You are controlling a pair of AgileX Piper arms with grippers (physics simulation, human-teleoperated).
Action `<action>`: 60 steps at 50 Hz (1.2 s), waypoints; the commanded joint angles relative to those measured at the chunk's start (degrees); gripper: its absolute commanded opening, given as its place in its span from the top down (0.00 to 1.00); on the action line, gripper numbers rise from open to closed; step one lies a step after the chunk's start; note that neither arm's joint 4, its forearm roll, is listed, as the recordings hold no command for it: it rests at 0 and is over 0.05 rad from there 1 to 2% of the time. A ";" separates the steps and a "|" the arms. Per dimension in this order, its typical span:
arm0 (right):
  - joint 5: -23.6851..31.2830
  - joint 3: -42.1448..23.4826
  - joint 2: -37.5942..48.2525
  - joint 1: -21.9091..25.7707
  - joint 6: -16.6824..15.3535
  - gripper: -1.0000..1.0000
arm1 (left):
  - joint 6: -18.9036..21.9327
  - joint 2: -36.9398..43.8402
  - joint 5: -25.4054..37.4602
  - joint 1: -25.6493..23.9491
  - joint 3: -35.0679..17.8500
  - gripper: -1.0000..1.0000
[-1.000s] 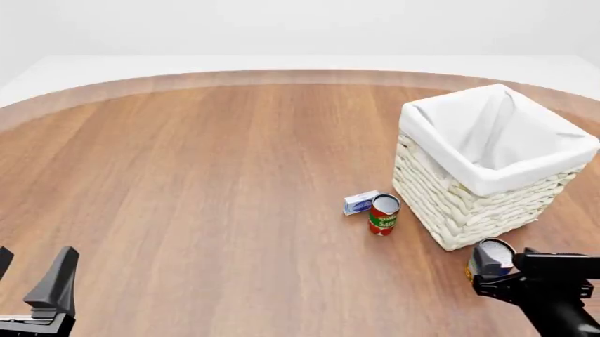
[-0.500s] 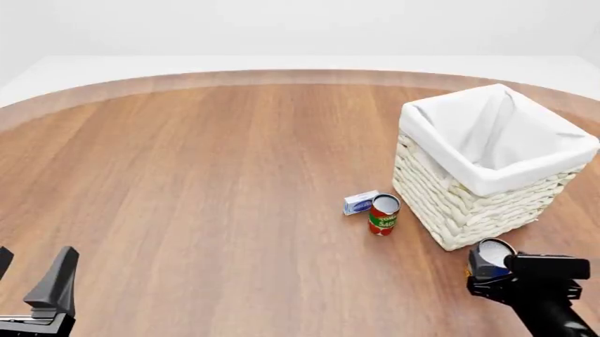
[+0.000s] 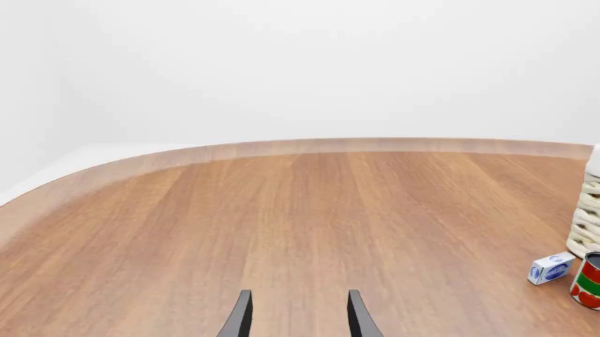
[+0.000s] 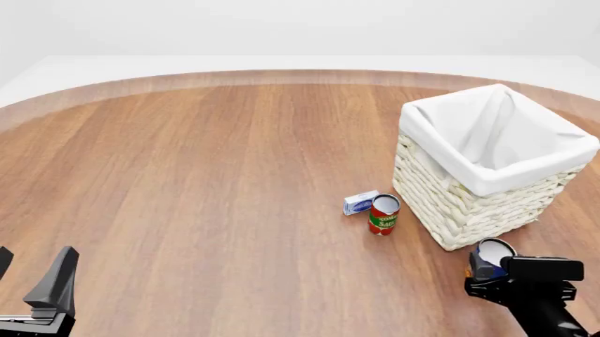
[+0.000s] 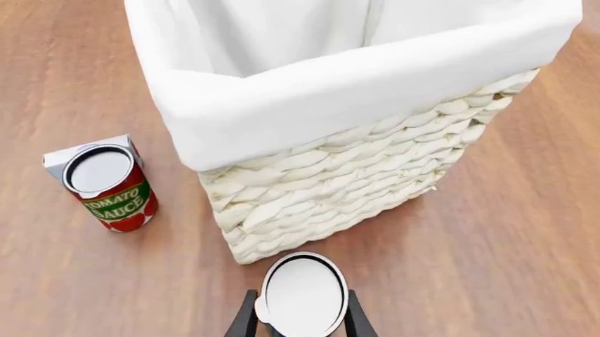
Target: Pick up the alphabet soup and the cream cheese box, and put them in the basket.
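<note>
The alphabet soup [image 4: 490,257], a small can with a silvery-white top and a blue label, stands upright just in front of the near corner of the basket [image 4: 466,206], a large square cream-white wicker one with a white cloth liner folded over its rim. The cream cheese box [image 4: 360,203], tiny, flat, pale blue and white, lies on the wood left of the basket

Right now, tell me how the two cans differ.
The alphabet soup sits between the right pincer fingers by the basket; the tomato sauce can stands free beside the cream cheese box. The soup's label is blue and orange, the tomato sauce can's red and green. Both are upright, silvery-topped cylinders.
</note>
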 commanded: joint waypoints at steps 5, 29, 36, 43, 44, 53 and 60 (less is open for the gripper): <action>2.97 0.01 -3.98 -0.21 0.54 1.00 | 0.00 0.00 0.00 0.00 0.00 0.00; 49.96 0.00 -56.23 -0.69 -0.10 1.00 | 0.00 0.00 0.00 0.00 0.00 0.00; 60.79 -1.55 -67.01 -0.81 -0.68 1.00 | 0.00 0.00 0.00 0.00 0.00 0.00; 71.13 -5.27 -77.03 -1.16 1.59 1.00 | 0.00 0.00 0.00 0.00 0.00 0.00; 72.20 -5.82 -77.75 -1.01 1.53 1.00 | 0.00 0.00 0.00 0.00 0.00 0.00; 82.11 -9.35 -89.25 1.25 7.79 1.00 | 0.00 0.00 0.00 0.00 0.00 0.00; 84.94 -12.96 -91.67 1.95 8.89 1.00 | 0.00 0.00 0.00 0.00 0.00 0.00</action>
